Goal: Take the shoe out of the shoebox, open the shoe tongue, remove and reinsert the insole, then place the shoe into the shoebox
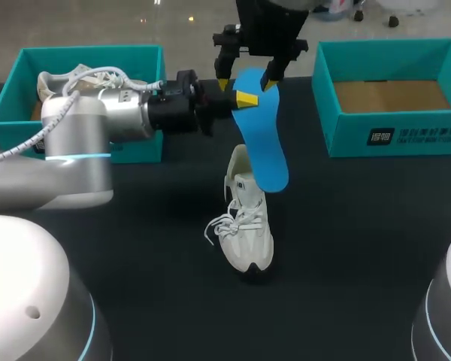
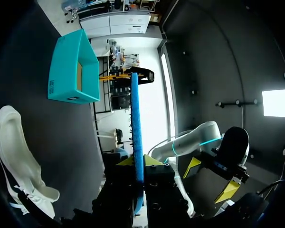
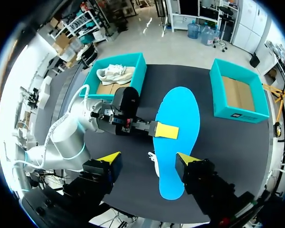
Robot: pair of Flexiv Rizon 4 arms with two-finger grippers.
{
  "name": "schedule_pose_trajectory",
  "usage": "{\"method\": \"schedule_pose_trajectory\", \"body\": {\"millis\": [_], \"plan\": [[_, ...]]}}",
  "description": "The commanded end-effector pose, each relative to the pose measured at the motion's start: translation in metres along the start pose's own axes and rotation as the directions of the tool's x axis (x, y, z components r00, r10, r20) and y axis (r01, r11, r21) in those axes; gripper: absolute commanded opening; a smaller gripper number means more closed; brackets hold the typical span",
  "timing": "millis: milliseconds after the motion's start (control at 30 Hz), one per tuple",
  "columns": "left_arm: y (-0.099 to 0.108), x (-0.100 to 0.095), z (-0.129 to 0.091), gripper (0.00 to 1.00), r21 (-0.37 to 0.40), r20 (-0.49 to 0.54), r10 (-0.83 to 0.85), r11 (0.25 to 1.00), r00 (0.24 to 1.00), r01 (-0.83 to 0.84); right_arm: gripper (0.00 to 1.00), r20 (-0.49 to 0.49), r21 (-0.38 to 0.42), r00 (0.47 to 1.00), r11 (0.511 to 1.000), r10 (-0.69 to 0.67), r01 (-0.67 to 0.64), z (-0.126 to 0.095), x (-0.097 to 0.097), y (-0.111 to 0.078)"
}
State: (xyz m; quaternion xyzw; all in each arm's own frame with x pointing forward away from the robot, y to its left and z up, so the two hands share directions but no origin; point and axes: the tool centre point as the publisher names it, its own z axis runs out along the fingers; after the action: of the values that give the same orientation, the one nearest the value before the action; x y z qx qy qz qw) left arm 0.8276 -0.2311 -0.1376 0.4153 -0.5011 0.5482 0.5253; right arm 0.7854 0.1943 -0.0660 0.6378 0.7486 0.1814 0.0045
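Left box (image 1: pixel 75 56): teal, well behind the left gripper, with a second shoe (image 1: pixel 60 79) lying in it. Not in play.

Left gripper (image 1: pixel 240 98): jaws clamped flat on the blue insole (image 1: pixel 263 143), one tip on each face near its upper end. The left wrist view shows the insole edge-on, running straight out between the tips (image 2: pixel 138 161). Held high over the table (image 1: pixel 361 248), probably so both faces stay free and the heel end hangs clear.

Shoe (image 1: pixel 248 226): white, on its sole, below the hanging end of the insole and well under both grippers, with the heel opening nearest the insole's tip. I cannot tell whether they touch. Judged ready to take the insole back.

Right gripper (image 1: pixel 246 84): jaws apart, one tip either side of the insole's upper end and just above the left gripper's hold. In its own view (image 3: pixel 148 159) the insole lies ahead between the spread tips, with no contact seen. Likely posed for a handover or to steady it.

Right box (image 1: pixel 391 98): teal, empty, well off beside the right gripper. Likely where the shoe goes.
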Motion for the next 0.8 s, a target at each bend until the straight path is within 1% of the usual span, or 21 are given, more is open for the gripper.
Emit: {"method": "schedule_pose_trajectory", "body": {"millis": [33,100,200,300,367,467,800], "plan": [[0.004,0.002,-0.004,0.0,0.005,0.009,0.003,1.0,1.0,-0.003,0.86,-0.219,-0.012,0.976,1.0,-0.002,0.0,0.006,-0.027,-0.009],[0.005,0.003,-0.005,0.0,0.007,0.013,0.007,1.0,1.0,-0.007,0.9,-0.254,-0.007,0.967,1.0,0.002,-0.004,0.007,-0.03,-0.01],[0.006,0.005,-0.008,0.0,0.012,0.014,0.013,1.0,1.0,-0.013,0.92,-0.288,-0.004,0.957,1.0,0.007,-0.009,0.009,-0.036,-0.011],[0.007,0.007,-0.009,0.0,0.014,0.014,0.015,1.0,1.0,-0.016,1.0,-0.34,-0.016,0.94,1.0,0.014,-0.02,0.01,-0.043,-0.012],[0.007,0.008,-0.009,0.0,0.015,0.015,0.018,1.0,1.0,-0.018,1.0,-0.36,-0.004,0.933,1.0,0.011,-0.013,0.011,-0.045,-0.012],[0.007,0.008,-0.009,0.0,0.014,0.017,0.02,1.0,1.0,-0.02,1.0,-0.347,0.013,0.938,1.0,0.015,-0.011,0.013,-0.048,-0.011],[0.007,0.01,-0.009,0.0,0.016,0.037,0.045,0.999,0.998,-0.046,1.0,-0.347,0.013,0.938,1.0,0.015,-0.011,0.013,-0.048,-0.011]]}}
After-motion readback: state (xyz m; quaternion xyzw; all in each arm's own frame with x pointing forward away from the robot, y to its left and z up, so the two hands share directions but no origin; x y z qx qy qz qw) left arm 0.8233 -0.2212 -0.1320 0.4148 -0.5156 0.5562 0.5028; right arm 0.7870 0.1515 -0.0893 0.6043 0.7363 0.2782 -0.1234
